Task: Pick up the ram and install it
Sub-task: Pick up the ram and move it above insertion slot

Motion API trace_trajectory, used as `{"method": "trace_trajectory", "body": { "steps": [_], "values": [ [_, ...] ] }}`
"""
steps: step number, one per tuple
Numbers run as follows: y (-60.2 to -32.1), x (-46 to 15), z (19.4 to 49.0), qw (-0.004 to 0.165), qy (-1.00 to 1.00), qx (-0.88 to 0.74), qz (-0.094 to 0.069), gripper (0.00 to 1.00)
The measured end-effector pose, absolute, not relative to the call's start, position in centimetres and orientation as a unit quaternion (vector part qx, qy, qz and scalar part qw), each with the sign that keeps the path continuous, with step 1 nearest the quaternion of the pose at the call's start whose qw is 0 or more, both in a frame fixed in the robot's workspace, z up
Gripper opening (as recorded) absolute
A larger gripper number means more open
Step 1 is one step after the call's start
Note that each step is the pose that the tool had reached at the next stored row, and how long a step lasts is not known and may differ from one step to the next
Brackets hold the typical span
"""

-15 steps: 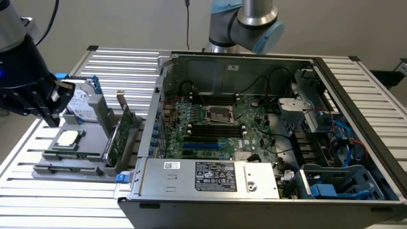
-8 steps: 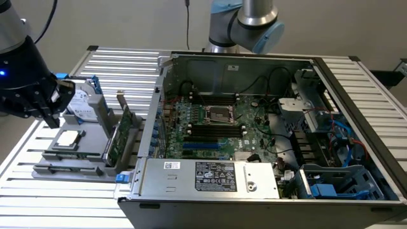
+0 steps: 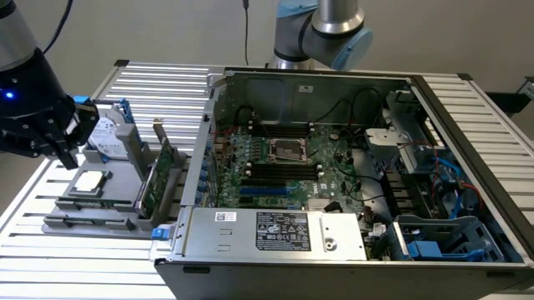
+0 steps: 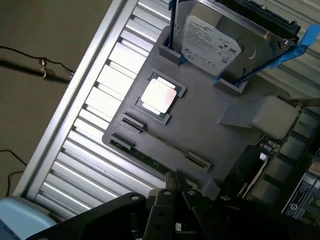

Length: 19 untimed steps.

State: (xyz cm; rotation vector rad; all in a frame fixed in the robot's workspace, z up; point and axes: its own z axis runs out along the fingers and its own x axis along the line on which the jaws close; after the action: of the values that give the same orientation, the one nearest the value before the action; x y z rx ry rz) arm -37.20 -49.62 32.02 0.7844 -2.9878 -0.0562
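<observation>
**Exterior view.** An open computer case (image 3: 351, 187) fills the middle and the exterior view's right, with its motherboard (image 3: 292, 169) exposed. On the slatted table (image 3: 75, 262), at the exterior view's left, stands a grey parts tray (image 3: 117, 172). It carries a hard drive (image 3: 109, 134) on edge at its far end and a square silver processor chip (image 3: 89, 181) nearer the middle. A green expansion card (image 3: 154, 172) stands upright on the side facing the case. The ram (image 3: 94, 205) is a long dark-green strip seated along the tray's near side, just near of the chip. The black gripper (image 3: 67, 159) hangs above the tray's left edge, clear of the parts. Its fingers point down beside the hard drive, and it is apart from the ram.

**Wrist view.** The gripper (image 4: 174, 184) shows with its jaws fully closed, the fingertips pressed together with nothing between them. Beyond them lies the tray (image 4: 215, 100), with the chip (image 4: 159, 97) in its square recess and the hard drive (image 4: 220, 40) at the far end. The ram (image 4: 145, 156) runs along the tray edge closest to the fingertips, seated between two small end clips. The fingertips do not touch it.
</observation>
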Motion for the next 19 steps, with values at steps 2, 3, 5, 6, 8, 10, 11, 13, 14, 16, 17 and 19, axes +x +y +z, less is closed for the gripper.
{"method": "trace_trajectory", "body": {
  "steps": [2,3,5,6,8,10,11,13,14,16,17,19],
  "values": [
    [-49.6,-37.2,31.9,0.026,-0.962,0.271,-0.018,0.11],
    [-49.6,-37.2,31.8,0.026,-0.96,0.28,-0.018,0.11],
    [-49.6,-37.2,31.6,0.027,-0.954,0.297,-0.017,0.11],
    [-49.6,-37.2,31.5,0.027,-0.952,0.306,-0.017,0.11],
    [-49.6,-37.2,31.3,0.027,-0.946,0.323,-0.016,0.11],
    [-49.6,-37.2,31.2,0.028,-0.94,0.34,-0.016,0.11],
    [-49.6,-37.2,31.1,0.028,-0.937,0.349,-0.016,0.11],
    [-49.6,-37.2,30.9,0.028,-0.93,0.366,-0.015,0.11],
    [-49.6,-37.2,30.8,0.028,-0.927,0.374,-0.015,0.11],
    [-49.6,-37.2,30.6,0.028,-0.92,0.391,-0.014,0.11],
    [-49.6,-37.2,30.5,0.028,-0.916,0.4,-0.014,0.11],
    [-49.6,-37.2,30.4,0.029,-0.909,0.416,-0.014,0.11]
  ]
}}
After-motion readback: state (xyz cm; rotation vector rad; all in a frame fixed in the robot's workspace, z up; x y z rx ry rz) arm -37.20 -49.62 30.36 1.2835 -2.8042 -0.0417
